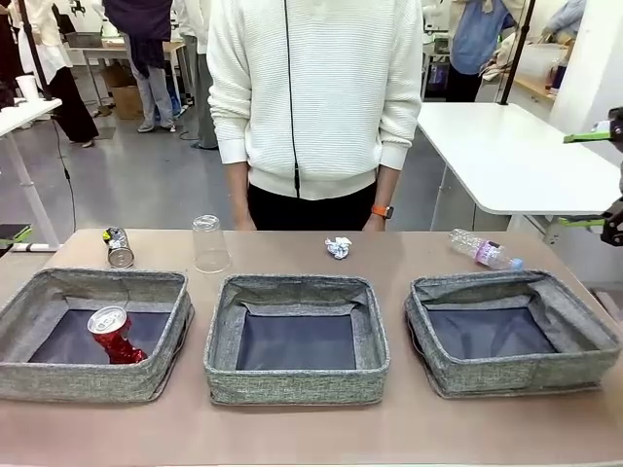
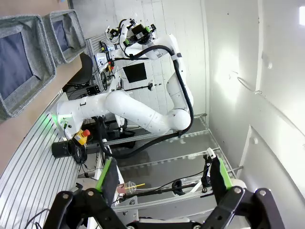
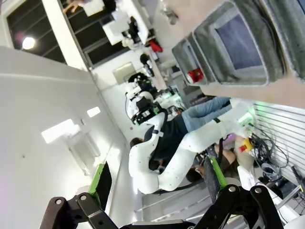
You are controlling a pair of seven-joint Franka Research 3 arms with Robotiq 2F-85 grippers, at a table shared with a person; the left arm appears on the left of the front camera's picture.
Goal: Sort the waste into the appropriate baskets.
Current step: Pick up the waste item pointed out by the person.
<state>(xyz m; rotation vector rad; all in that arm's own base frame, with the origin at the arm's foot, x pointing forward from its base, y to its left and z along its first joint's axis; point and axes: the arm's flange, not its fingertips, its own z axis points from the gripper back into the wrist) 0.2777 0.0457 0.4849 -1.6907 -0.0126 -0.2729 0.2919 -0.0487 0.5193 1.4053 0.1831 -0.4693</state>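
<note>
Three grey woven baskets stand in a row: left (image 1: 88,381), middle (image 1: 297,386), right (image 1: 516,375). A crushed red can (image 1: 115,334) lies in the left basket. Behind the baskets, on the table, are a silver-dark can (image 1: 119,247), an upturned clear cup (image 1: 210,243), a crumpled paper ball (image 1: 338,247) and a clear bottle (image 1: 485,250). My right gripper (image 1: 584,180) hangs open beyond the table's right end, holding nothing. My left gripper (image 2: 162,176) is open and empty, off the table's left end. The right wrist view shows the right gripper (image 3: 157,183) open, with the baskets (image 3: 248,78) far off.
A person in a white sweater (image 1: 316,97) stands at the far side, hands below the table edge. A white table (image 1: 506,146) stands behind on the right. A strip of bare tabletop (image 1: 292,438) runs in front of the baskets.
</note>
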